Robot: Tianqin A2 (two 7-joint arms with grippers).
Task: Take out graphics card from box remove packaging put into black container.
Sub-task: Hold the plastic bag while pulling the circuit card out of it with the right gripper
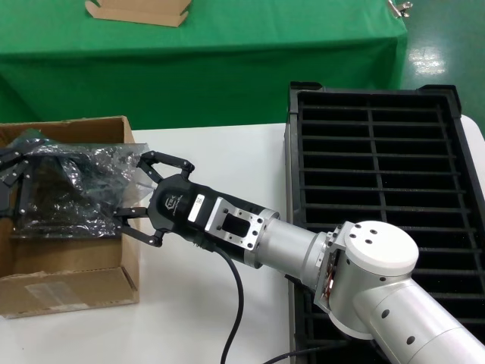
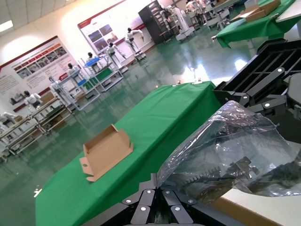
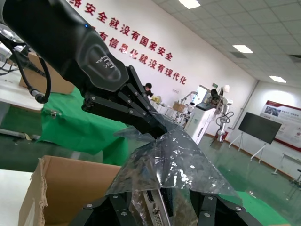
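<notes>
The brown box (image 1: 68, 284) stands open at the left of the white table. Over it hangs the crinkly clear packaging (image 1: 106, 171) with the dark graphics card (image 1: 53, 189) inside. My left gripper (image 1: 19, 159) is at the far left, shut on the bag's edge (image 2: 159, 184). My right gripper (image 1: 130, 188) reaches in from the right and is open, its fingers spread on either side of the bag's end. In the right wrist view the card's silver bracket (image 3: 154, 207), with a white port, shows through the plastic between those spread fingers. The black container (image 1: 379, 152) lies at the right.
A green-covered table (image 1: 227, 45) stands behind, with a flat tan cardboard tray (image 1: 140, 11) on it. The right arm's cable (image 1: 236, 303) hangs over the white table (image 1: 220, 159) between box and container.
</notes>
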